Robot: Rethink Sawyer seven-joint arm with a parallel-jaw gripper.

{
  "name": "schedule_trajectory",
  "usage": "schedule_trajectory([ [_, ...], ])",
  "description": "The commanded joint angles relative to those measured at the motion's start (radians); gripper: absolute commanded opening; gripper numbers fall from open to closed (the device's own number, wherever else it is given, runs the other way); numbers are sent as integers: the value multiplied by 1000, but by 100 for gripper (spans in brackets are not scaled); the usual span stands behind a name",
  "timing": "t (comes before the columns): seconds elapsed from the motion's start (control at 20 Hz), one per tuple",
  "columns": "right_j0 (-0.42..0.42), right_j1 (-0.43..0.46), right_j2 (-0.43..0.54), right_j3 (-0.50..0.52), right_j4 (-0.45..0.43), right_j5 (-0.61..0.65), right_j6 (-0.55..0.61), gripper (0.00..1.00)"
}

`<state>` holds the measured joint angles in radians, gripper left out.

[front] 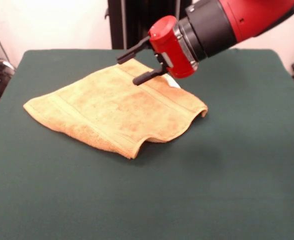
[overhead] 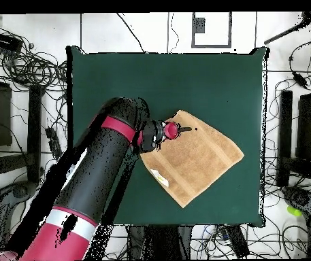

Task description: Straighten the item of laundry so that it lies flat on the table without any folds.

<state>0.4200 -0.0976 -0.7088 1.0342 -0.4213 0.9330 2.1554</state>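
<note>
While the red and black Sawyer arm (front: 227,22) slants down from the two o'clock corner of the front view, its black two-fingered gripper (front: 135,66) hangs with the fingers spread apart and nothing between them — one finger (front: 132,51) above, the other (front: 148,75) lower, just over the far part of the cloth. Beneath it, the small square orange-tan terry towel (front: 117,110) lies on the large rectangular table covered in plain dark green cloth (front: 227,175), left of centre and turned like a diamond. Most of the towel is spread out, though its edge at five o'clock ripples up into a raised wave, and the corner at three o'clock curls off the surface. A small white tag (front: 173,81) peeks out beside the gripper's red body — seen from overhead, the tag (overhead: 161,178) sits on the towel's (overhead: 195,163) seven o'clock edge.
</note>
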Motion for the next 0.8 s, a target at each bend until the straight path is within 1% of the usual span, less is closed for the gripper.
schedule_trajectory([
  [0.05, 11, 6, 78, 25, -44, -24, 5, 100],
  [0.4, 5, -14, 85, 62, -61, -70, 63, 100],
  [0.55, -7, -25, 97, 87, -54, -145, 142, 100],
  [0.65, -20, -39, 120, 97, -35, -164, 140, 100],
  [0.8, -28, -43, 142, 70, -17, -138, 97, 100],
])
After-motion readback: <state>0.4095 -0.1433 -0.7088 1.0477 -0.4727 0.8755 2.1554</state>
